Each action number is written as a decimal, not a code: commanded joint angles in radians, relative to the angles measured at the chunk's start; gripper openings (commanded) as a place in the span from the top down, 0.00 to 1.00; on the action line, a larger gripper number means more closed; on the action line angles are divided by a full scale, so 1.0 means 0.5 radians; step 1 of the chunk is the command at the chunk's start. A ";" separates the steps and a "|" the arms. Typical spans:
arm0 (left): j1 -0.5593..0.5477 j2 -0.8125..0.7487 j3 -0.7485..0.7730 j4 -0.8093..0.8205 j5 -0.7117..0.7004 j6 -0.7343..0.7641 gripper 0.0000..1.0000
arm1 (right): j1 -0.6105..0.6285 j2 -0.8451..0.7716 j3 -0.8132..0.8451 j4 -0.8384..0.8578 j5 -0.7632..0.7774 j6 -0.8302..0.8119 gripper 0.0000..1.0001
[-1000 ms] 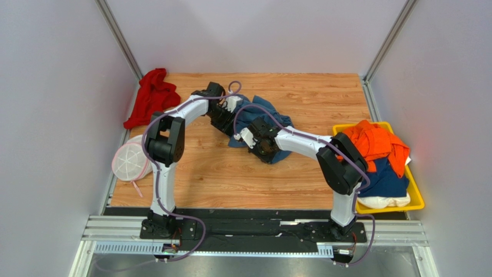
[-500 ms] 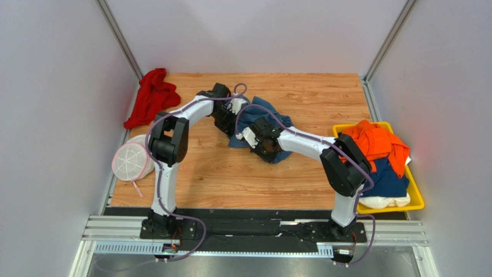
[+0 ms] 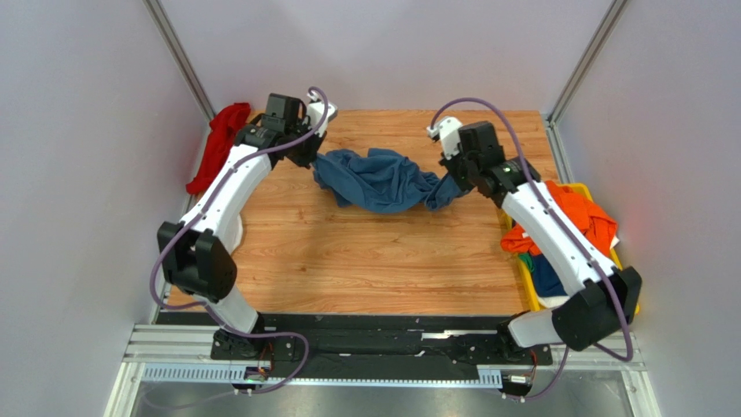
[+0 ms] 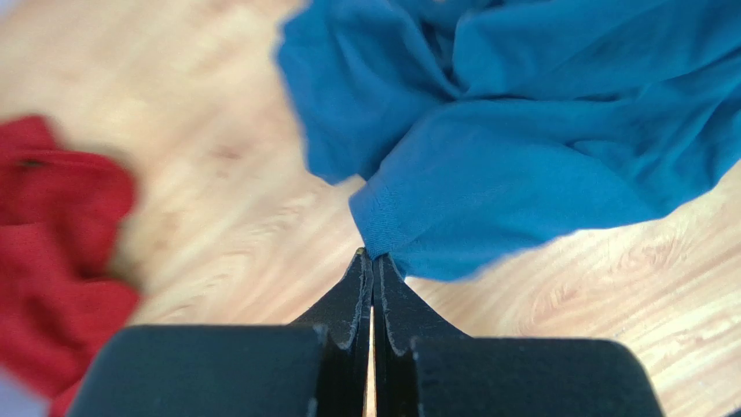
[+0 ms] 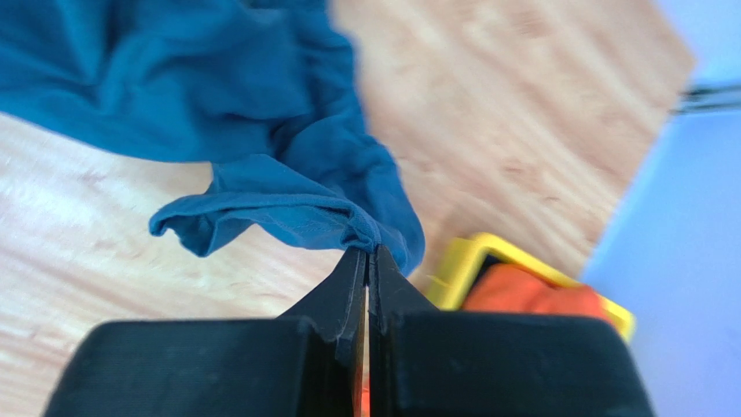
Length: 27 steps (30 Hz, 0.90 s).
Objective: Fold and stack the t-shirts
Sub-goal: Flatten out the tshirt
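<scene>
A slate-blue t-shirt (image 3: pixel 381 180) hangs bunched and stretched between my two grippers over the back of the wooden table. My left gripper (image 3: pixel 315 158) is shut on the shirt's left edge (image 4: pixel 409 208); its fingertips (image 4: pixel 372 258) pinch a fold of blue cloth. My right gripper (image 3: pixel 450 184) is shut on the shirt's right end (image 5: pixel 287 191), the cloth gathered at its tips (image 5: pixel 367 252). More t-shirts, an orange one (image 3: pixel 570 213) on a navy one (image 3: pixel 546 276), lie heaped in the yellow bin (image 3: pixel 513 192) at the right.
A red cloth (image 3: pixel 217 143) lies crumpled at the back left corner, also in the left wrist view (image 4: pixel 52 252). The yellow bin's rim (image 5: pixel 474 252) shows close to my right gripper. Grey walls close in on the table's left, back and right sides.
Both arms swung apart and toward the back, lifting and stretching the blue shirt out of its crumpled heap at the centre. The left gripper closed on its edge.
</scene>
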 commanded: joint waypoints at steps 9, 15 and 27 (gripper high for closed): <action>-0.014 -0.279 0.445 -0.078 -0.376 -0.012 1.00 | -0.389 -0.164 0.556 -0.103 0.098 -0.215 1.00; 0.093 -0.294 0.709 0.053 -0.604 -0.052 1.00 | -0.751 0.075 1.157 -0.152 -0.003 -0.206 1.00; 0.243 -0.407 1.065 0.223 -0.506 -0.107 1.00 | -0.819 0.370 2.054 -0.327 -0.034 -0.148 1.00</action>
